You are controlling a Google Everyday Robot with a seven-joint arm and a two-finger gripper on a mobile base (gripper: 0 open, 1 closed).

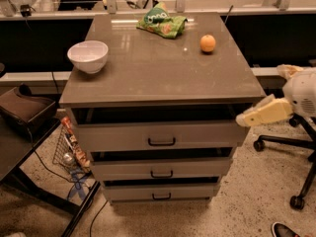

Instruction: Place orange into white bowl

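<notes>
orange [208,43] sits on the table [158,78], toward the back right of the top, resting alone on the bare grey surface. just to its left, near the back edge, lies a crumpled green snack bag [162,22], close by but not touching the fruit. the white bowl [88,56] stands upright near the left edge of the table, well apart from the orange, with most of the top between them. nothing shows inside the bowl.

the hand [247,117] is off the table altogether. it hangs beside the front right corner, slightly above the level of the top, its pale yellow tip pointing left. whether the hand is open or closed cannot be told from this view, and it holds nothing that can be seen. the white arm [303,93] behind it runs off the right edge of the view.

from the hand, the orange lies up and to the left, farther back on the top, well apart from it. the bowl is farther still, across the table on the opposite side.

under the top are three drawers, each slightly pulled out, each with a dark handle. a black chair base [291,147] on wheels stands on the speckled floor behind the arm, and a wire basket [69,149] leans at the table's lower left.
</notes>
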